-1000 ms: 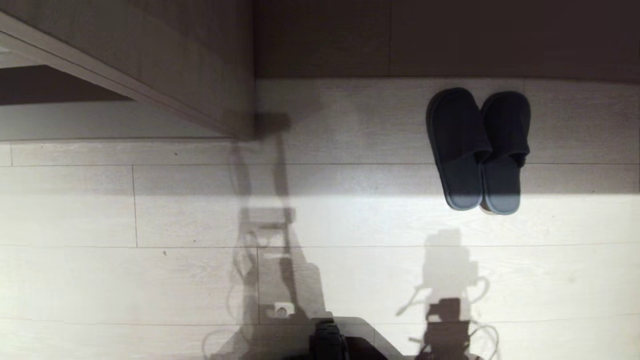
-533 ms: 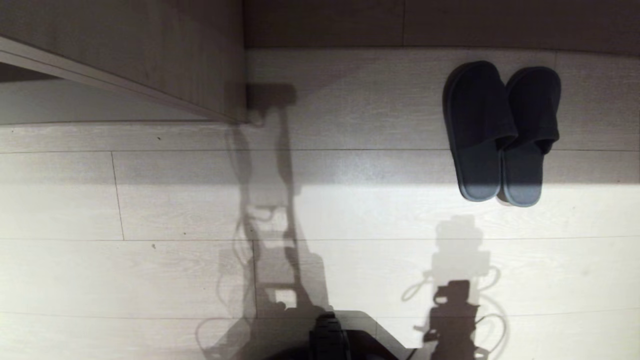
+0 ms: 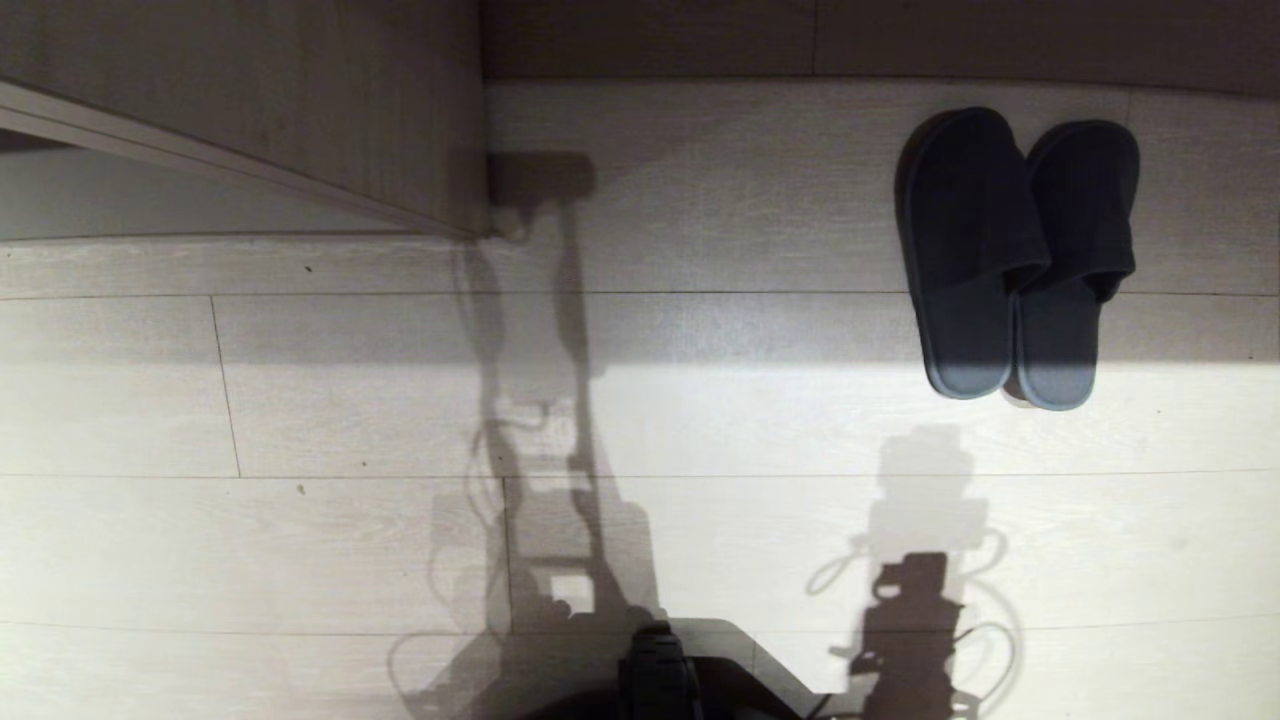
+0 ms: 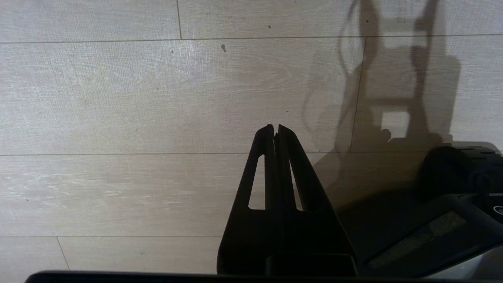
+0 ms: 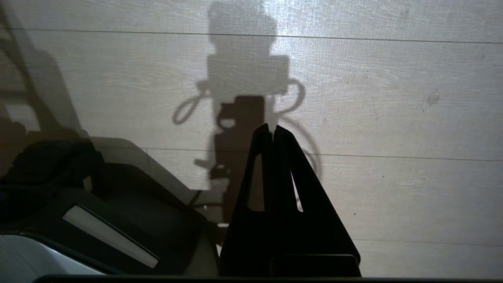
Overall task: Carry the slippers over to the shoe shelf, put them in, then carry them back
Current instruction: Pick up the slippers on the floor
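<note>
Taupe shoe shelf [image 3: 300, 110] cut off

head: looks steeply down at floor [image 3: 300, 420] from high | left wrist: faces floor, closer | right wrist: same, closer | shared: floor planks, robot base [image 3: 690, 680]
</note>
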Tool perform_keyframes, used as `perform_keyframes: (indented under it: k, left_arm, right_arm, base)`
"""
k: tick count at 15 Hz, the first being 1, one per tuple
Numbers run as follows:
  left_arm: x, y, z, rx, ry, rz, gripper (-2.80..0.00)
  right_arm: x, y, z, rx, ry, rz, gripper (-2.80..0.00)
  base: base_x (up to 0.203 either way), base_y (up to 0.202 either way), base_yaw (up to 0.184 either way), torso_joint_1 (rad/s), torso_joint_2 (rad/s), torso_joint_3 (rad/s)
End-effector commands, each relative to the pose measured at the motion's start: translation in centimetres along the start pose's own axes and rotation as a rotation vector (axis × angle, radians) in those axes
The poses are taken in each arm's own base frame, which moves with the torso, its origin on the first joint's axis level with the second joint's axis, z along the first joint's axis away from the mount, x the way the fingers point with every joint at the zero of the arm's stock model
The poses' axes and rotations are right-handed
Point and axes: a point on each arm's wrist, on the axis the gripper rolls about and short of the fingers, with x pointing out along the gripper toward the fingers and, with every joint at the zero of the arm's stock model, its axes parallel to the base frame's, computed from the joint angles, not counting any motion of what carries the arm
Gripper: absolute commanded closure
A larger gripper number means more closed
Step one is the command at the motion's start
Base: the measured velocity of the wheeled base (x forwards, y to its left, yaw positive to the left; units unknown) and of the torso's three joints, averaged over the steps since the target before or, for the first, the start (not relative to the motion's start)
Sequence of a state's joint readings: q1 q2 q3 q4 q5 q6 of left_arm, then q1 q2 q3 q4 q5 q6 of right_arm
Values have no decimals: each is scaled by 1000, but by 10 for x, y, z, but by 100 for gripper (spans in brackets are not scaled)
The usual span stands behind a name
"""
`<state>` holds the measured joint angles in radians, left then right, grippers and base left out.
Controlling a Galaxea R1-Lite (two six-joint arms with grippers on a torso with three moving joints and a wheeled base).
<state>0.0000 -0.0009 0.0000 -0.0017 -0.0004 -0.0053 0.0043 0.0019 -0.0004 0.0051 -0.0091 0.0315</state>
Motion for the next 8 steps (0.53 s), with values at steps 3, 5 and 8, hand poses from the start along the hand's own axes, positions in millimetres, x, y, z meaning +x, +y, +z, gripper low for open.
perform_keyframes:
  k: [3, 5, 8]
  left_arm:
    - [0, 0, 0, 2, -1, 0, 0]
    - [0, 0, 0, 2, -1, 0, 0]
    - [0, 0, 0, 7, 0, 0, 0]
  right_arm:
    - [0, 0, 0, -19, 6, -2, 0]
    - [-1, 1, 16, -21, 3, 13, 0]
    - [16, 3, 65, 20, 91, 34, 0]
  base:
    - [0, 0, 0, 0, 0, 0]
    - [0, 0, 0, 0, 0, 0]
    - [0, 0, 0, 0, 0, 0]
